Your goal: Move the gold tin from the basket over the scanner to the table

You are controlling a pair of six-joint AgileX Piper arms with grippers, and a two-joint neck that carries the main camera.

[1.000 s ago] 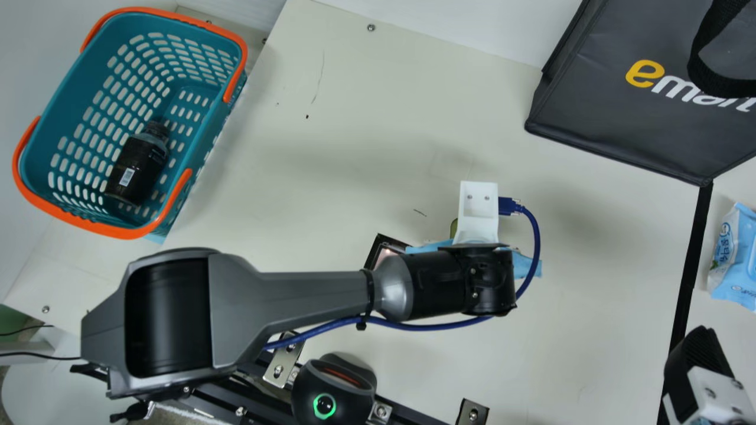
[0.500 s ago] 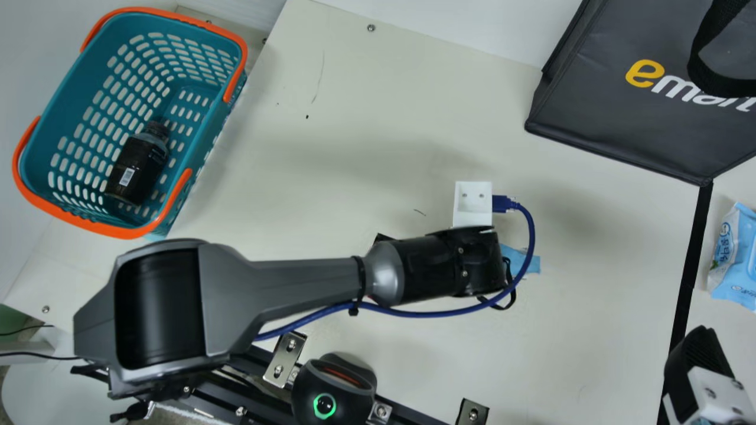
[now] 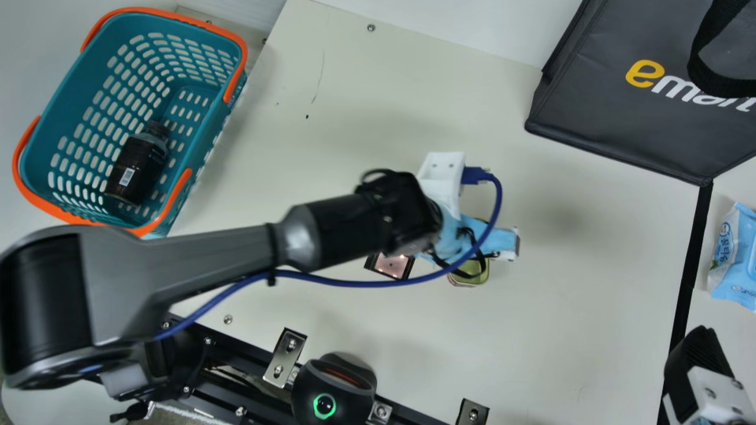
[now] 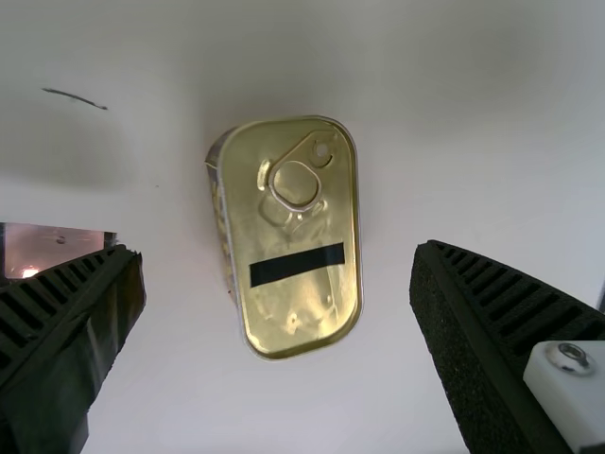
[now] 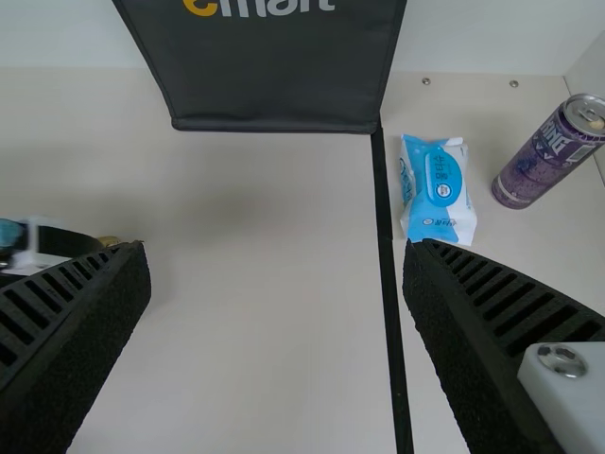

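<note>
"What's taking up the most room?"

"The table [image 3: 366, 130]. A black strip [image 3: 694, 254] is running across its right part."

"And standing on it?"

"The bag [image 3: 626, 124] is standing at the far edge, right of the middle. The basket [image 3: 127, 224] is sitting along the left edge, toward the far left corner."

"How are the grippers doing?"

"The left gripper [image 3: 499, 239] is hovering over the middle, pointing down, and its two fingers are standing wide apart. The right gripper [image 3: 700, 366] is waiting over the table's right part, nearer the near edge, and its fingers are standing apart too."

"Smaller things?"

"The wipes [image 3: 735, 254] are lying just right of the strip. The can [image 5: 548, 156] is standing near the far right corner. The bottle [image 3: 139, 165] is lying in the basket, toward its near end."

"And the scanner [image 3: 391, 265]?"

"It's resting near the middle, glowing pinkish, just left of the tin [image 3: 471, 277]."

"So the tin is out of the basket?"

"Yes, it's lying on the table, ring-pull [image 4: 295, 186] facing up. In the left wrist view it's showing between the left gripper's fingers, touching neither."
</note>
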